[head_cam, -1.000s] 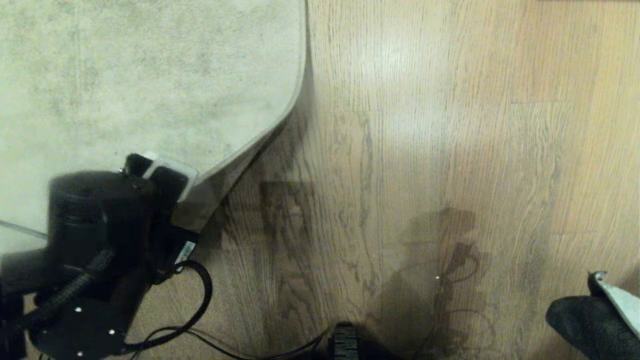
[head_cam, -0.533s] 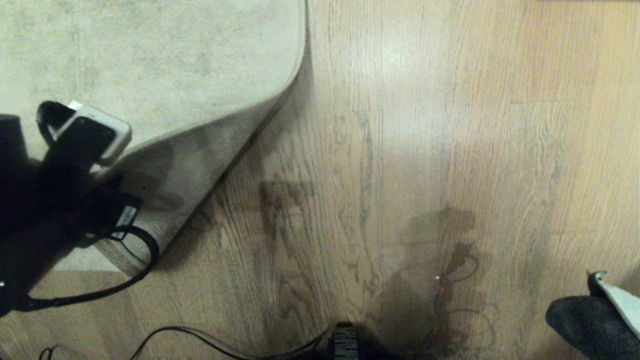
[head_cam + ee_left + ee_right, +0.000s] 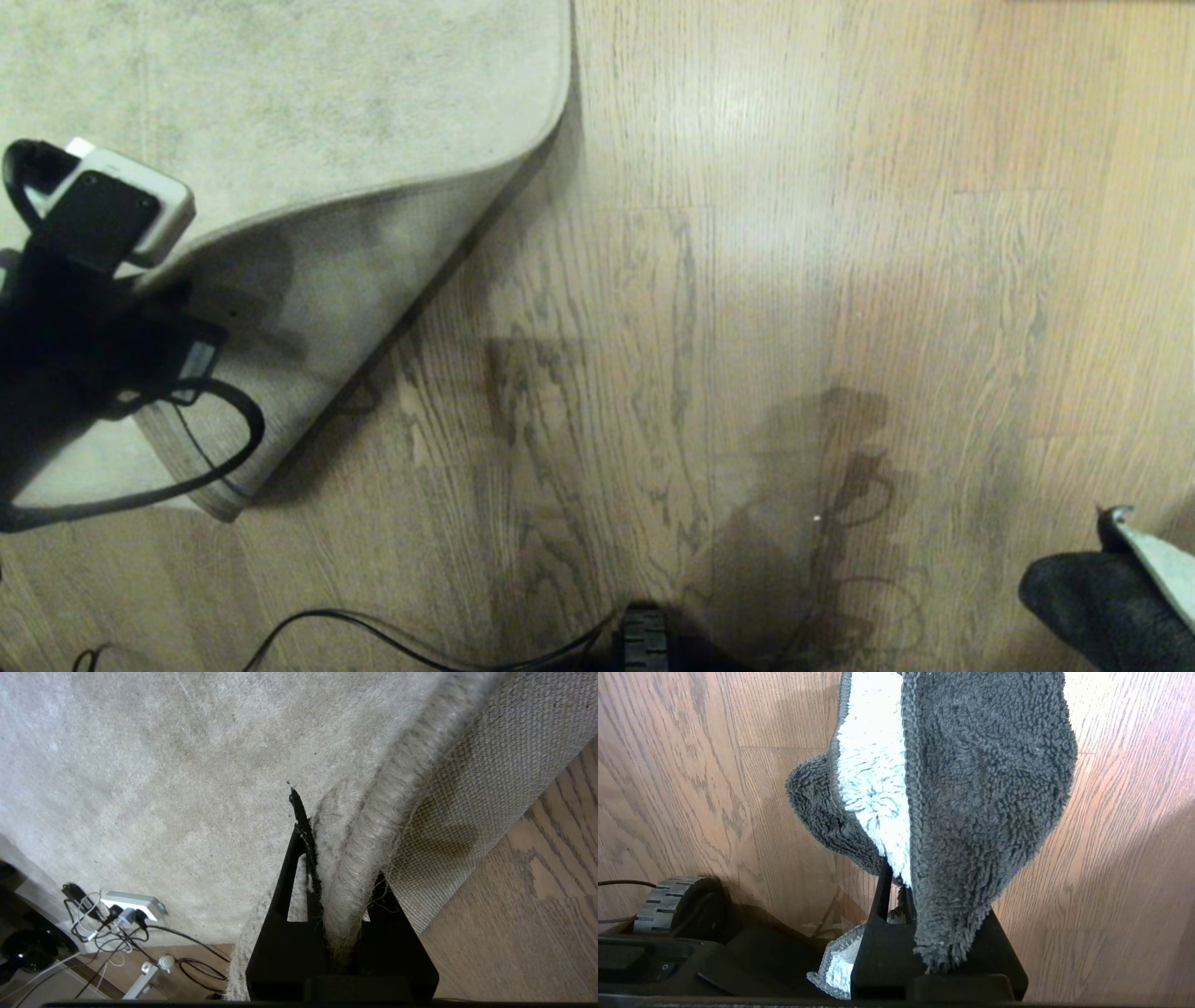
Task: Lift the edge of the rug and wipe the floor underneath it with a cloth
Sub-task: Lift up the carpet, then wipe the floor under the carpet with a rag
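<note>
Beside the bare floor (image 3: pixel 709 280), my left gripper (image 3: pixel 343 891) clamps the rug (image 3: pixel 280 93) corner folded back; next, my right gripper (image 3: pixel 901 896), pinching the cloth (image 3: pixel 952 788), should wipe there.

Rug (image 3: pixel 280 84) corner folded back; floor (image 3: pixel 747 280) right.
</note>
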